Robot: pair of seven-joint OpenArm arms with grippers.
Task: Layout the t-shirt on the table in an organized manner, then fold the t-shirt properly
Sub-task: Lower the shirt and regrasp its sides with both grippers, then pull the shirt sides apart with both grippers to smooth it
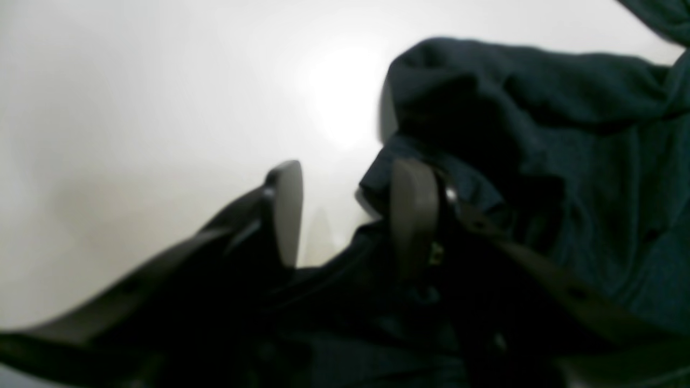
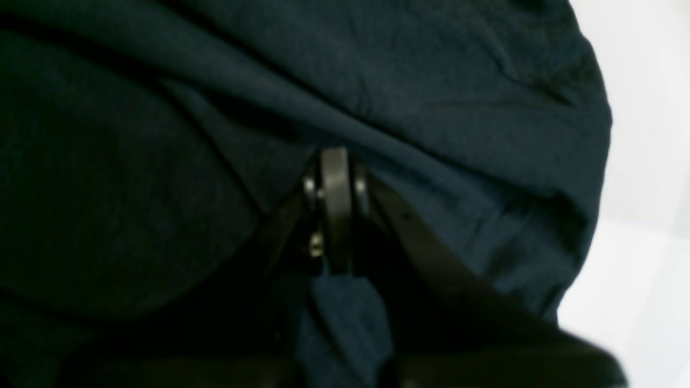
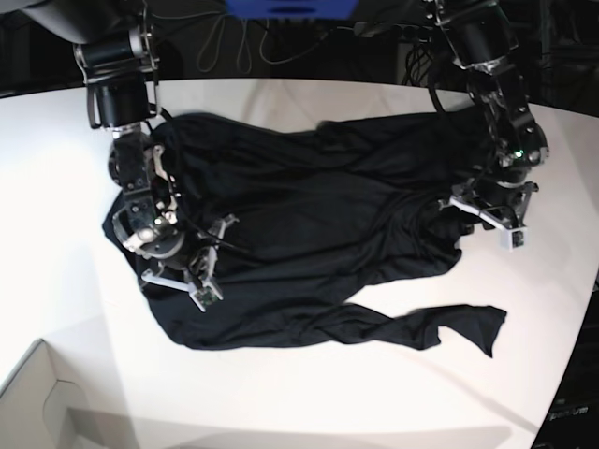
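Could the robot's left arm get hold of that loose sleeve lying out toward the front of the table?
Probably yes. The left gripper stands open at the t-shirt's edge, and the sleeve lies flat on bare table just in front of it, with nothing between them.

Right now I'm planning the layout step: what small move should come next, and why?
Probably close the left gripper on the t-shirt edge lying against its open fingers. The right gripper is shut but empty above the fabric, and the shirt lies bunched on the table, so both arms need a hold to spread it.
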